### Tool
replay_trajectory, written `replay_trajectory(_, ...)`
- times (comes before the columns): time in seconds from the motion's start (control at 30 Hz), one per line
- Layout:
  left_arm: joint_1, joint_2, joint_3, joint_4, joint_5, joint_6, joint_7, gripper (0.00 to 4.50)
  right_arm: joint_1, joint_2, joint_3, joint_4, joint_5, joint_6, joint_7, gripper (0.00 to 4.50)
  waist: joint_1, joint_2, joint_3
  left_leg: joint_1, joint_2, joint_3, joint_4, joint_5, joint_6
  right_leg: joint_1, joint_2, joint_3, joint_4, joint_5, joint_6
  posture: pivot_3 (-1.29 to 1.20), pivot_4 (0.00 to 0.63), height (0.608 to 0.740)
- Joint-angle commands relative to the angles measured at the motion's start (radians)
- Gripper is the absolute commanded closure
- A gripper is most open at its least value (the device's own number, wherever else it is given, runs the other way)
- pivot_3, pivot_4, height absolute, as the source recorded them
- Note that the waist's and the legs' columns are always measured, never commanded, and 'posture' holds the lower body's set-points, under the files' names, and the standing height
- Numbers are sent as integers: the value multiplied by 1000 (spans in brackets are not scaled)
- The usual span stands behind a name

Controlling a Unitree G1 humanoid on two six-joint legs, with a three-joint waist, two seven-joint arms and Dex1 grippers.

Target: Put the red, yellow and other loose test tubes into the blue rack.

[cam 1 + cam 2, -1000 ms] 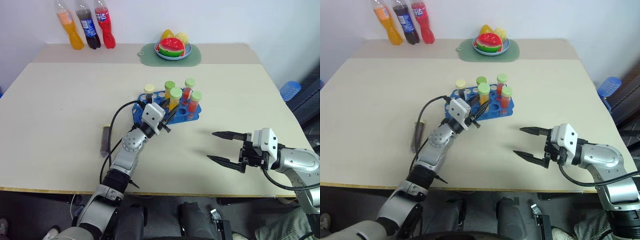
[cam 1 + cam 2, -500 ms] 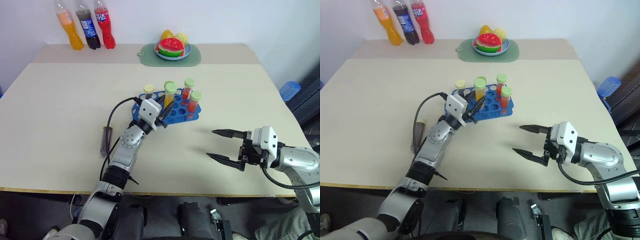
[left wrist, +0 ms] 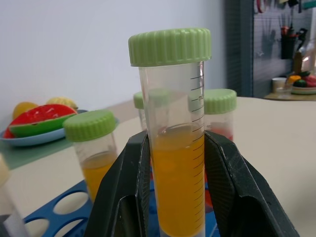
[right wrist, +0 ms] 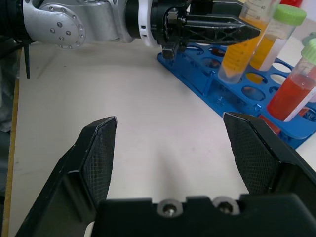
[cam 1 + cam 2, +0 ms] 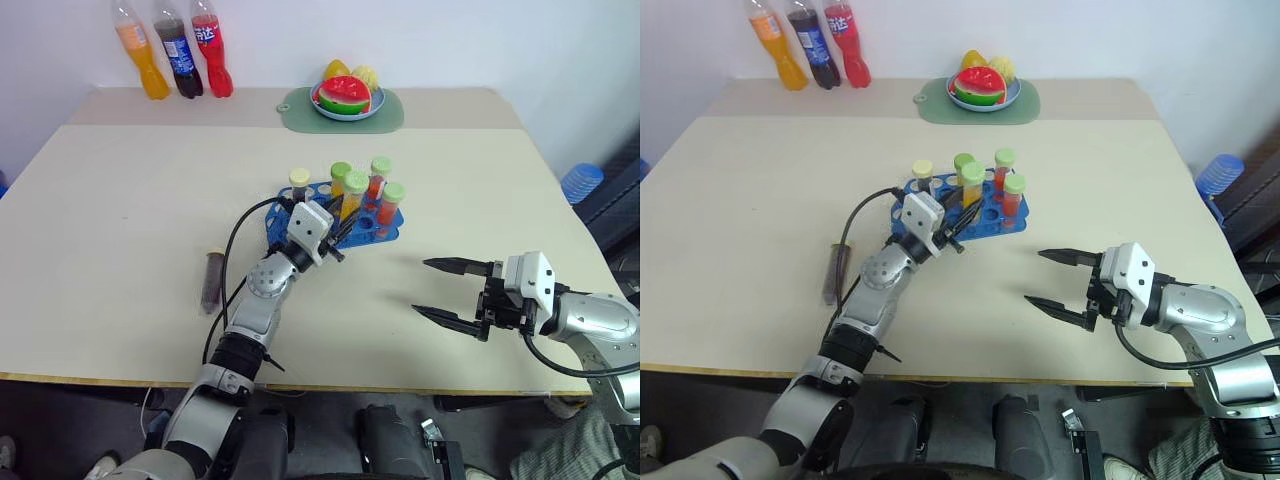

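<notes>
My left gripper [image 5: 338,232] is shut on a green-capped tube of yellow liquid [image 5: 352,196], tilted over the near side of the blue rack [image 5: 372,230]. In the left wrist view the black fingers [image 3: 123,197] clamp the tube [image 3: 177,148] at mid-height. In the right wrist view its tip [image 4: 228,76] reaches the rack's top plate; I cannot tell whether it is inside a hole. The rack holds another yellow tube [image 5: 340,178], two red ones [image 5: 378,176] and a dark one [image 5: 298,186]. A dark loose tube [image 5: 211,280] lies flat on the table to the left. My right gripper [image 5: 445,290] hovers open and empty to the rack's right.
Three drink bottles [image 5: 180,60] stand at the table's far left. At the far middle a green mat carries a plate of toy fruit [image 5: 345,98]. A blue stool [image 5: 580,180] stands beyond the table's right edge.
The left gripper swung the yellow tube slightly to the far left half a second ago and has brought it back to the right. The right gripper has not moved.
</notes>
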Motion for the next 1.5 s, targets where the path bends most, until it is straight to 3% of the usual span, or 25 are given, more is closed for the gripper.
replay_trajectory(0.03, 7, 6, -1, 22, 3, 21, -16, 3076, 4, 7, -18, -19, 11, -16, -5, 684, -1, 0, 0, 0, 0, 0, 0, 0, 0, 0, 0, 0, 0, 0, 0, 0, 150, 740)
replay_trajectory(1.07, 20, 59, 41, 98, 19, 16, 27, 3076, 14, 24, -61, 57, -25, -70, -65, 684, -1, 1, -6, 1, 0, 0, 0, 0, 0, 0, 0, 0, 1, 0, 0, 0, 150, 740)
replay_trajectory(1.5, -8, 9, 14, 104, 16, 3, -33, 3076, 58, 36, -86, 55, -25, -90, -79, 684, 0, 2, -9, 5, 0, 0, 0, 0, 0, 6, 0, 0, -1, 0, 0, 0, 150, 740)
